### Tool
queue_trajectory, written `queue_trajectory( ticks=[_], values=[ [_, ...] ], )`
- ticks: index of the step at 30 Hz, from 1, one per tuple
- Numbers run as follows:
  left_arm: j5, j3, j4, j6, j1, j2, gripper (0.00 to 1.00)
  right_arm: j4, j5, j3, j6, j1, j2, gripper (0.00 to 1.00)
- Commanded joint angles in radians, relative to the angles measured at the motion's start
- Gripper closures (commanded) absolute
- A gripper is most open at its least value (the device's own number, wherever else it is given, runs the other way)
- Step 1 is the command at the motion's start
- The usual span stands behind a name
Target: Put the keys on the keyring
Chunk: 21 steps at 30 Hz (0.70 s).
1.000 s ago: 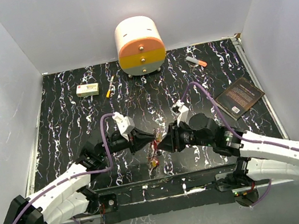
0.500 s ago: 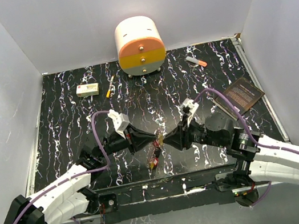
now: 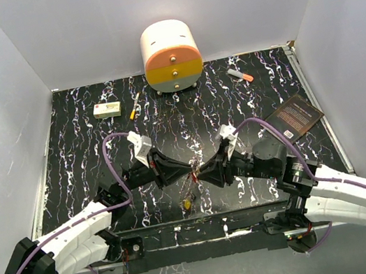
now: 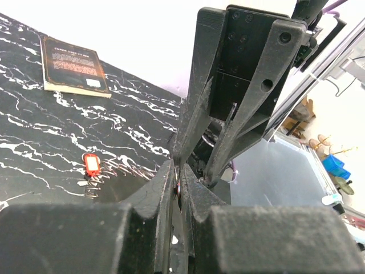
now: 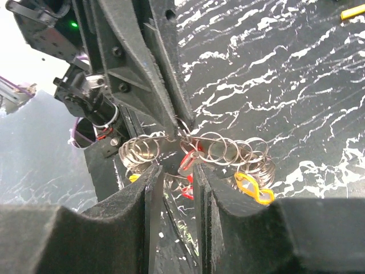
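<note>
At mid-table, left gripper (image 4: 178, 171) clamps the one keyring (image 5: 228, 149); right gripper (image 5: 177, 171) stands parted.

Left hand (image 3: 188, 172) and right hand (image 3: 202, 174) meet tip-to-tip, keys (image 3: 188, 202) hanging beneath.

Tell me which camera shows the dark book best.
Left wrist: the book lies whole and nearest there, cover lettering faintly visible. Top external shows the book smaller, from above. Right wrist does not show it.
</note>
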Motion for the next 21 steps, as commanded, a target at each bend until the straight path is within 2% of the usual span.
queue_trajectory(
  ticks=[1, 9, 21],
  values=[
    [0.002, 0.045, 0.148, -0.085, 0.004, -0.017, 1.00, 0.087, -0.054, 0.075, -0.053, -0.001, -0.059, 0.67],
    [-0.021, 0.088, 0.244, -0.135, -0.008, -0.022, 1.00, 0.043, -0.110, 0.176, -0.081, -0.001, -0.045, 0.65],
    [0.059, 0.275, 0.368, -0.168, -0.014, 0.053, 1.00, -0.017, -0.066, 0.366, -0.179, 0.000, 0.033, 0.66]
  ],
)
